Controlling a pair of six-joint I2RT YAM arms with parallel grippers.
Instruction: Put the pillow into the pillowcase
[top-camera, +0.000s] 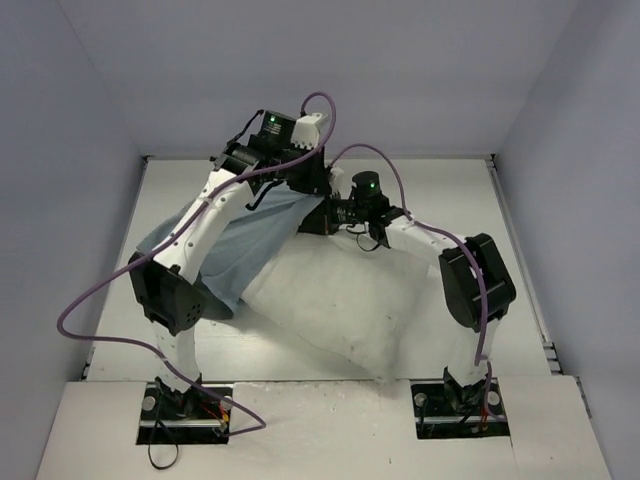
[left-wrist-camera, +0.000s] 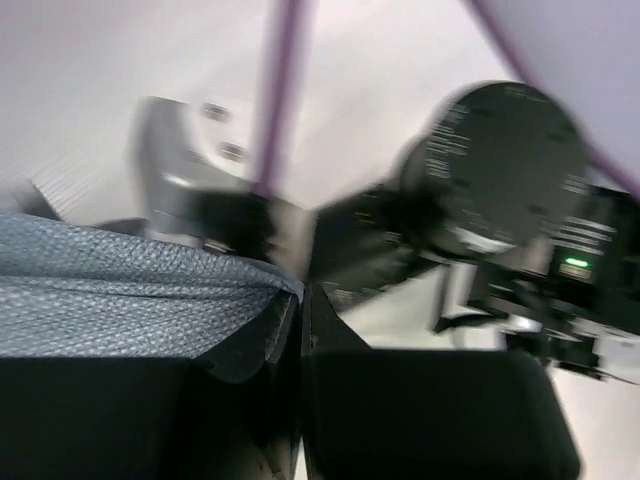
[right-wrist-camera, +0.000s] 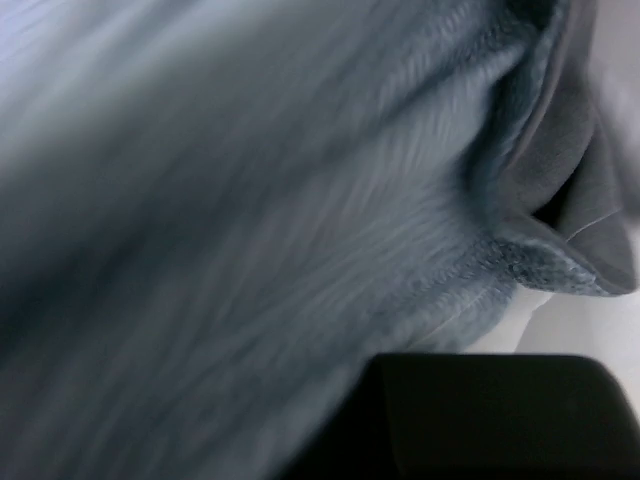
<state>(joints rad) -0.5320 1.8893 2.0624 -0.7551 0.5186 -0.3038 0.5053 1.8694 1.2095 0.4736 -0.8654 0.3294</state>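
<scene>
The white pillow (top-camera: 350, 300) lies flat across the middle of the table. The pillowcase (top-camera: 250, 240) shows its pale blue-grey side and hangs as a raised sheet over the pillow's left end. My left gripper (top-camera: 305, 190) is up at the top edge of the pillowcase, and the left wrist view shows my left gripper (left-wrist-camera: 298, 315) shut on a fold of the pillowcase (left-wrist-camera: 120, 290). My right gripper (top-camera: 328, 215) sits just to the right at the same edge. In the right wrist view the blurred pillowcase (right-wrist-camera: 250, 200) fills the frame and covers one finger; the other finger (right-wrist-camera: 490, 410) shows dark.
White enclosure walls stand at the back and both sides of the table (top-camera: 440, 185). Purple cables (top-camera: 320, 105) loop above both wrists. The right arm's wrist (left-wrist-camera: 500, 170) is close in front of my left gripper.
</scene>
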